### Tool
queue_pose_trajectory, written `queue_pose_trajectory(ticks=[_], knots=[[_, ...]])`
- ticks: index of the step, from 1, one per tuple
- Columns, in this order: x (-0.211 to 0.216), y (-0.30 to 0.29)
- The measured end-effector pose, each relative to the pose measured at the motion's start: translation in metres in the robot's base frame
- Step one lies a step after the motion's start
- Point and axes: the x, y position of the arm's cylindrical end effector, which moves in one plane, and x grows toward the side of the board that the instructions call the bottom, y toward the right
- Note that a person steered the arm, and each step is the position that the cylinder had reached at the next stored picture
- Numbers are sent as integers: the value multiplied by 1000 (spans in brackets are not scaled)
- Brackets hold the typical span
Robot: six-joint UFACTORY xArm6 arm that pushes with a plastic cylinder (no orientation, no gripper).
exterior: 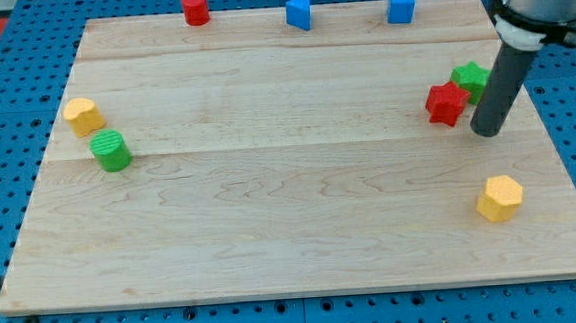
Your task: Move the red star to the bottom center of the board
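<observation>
The red star (446,103) lies near the board's right edge, a little above mid height. The green star (471,78) touches it at its upper right. My tip (488,131) rests on the board just right of the red star and slightly below it, with a small gap between them. The rod rises from the tip to the arm at the view's top right and hides part of the green star's right side.
A wooden board (289,181) lies on a blue pegboard. A red cylinder (195,8), a blue triangle (299,13) and a blue cube (401,5) line the top edge. A yellow block (83,116) and a green cylinder (111,151) sit at the left. A yellow hexagon (500,198) sits at the lower right.
</observation>
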Motion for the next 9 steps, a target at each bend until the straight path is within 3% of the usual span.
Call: queue_pose_trajectory(ticks=[1, 2, 3, 4, 5, 6, 7, 8, 9], knots=[[-36, 8], [-36, -51], [40, -168], [93, -232], [58, -166], [27, -191], [30, -258], [86, -263], [67, -268]])
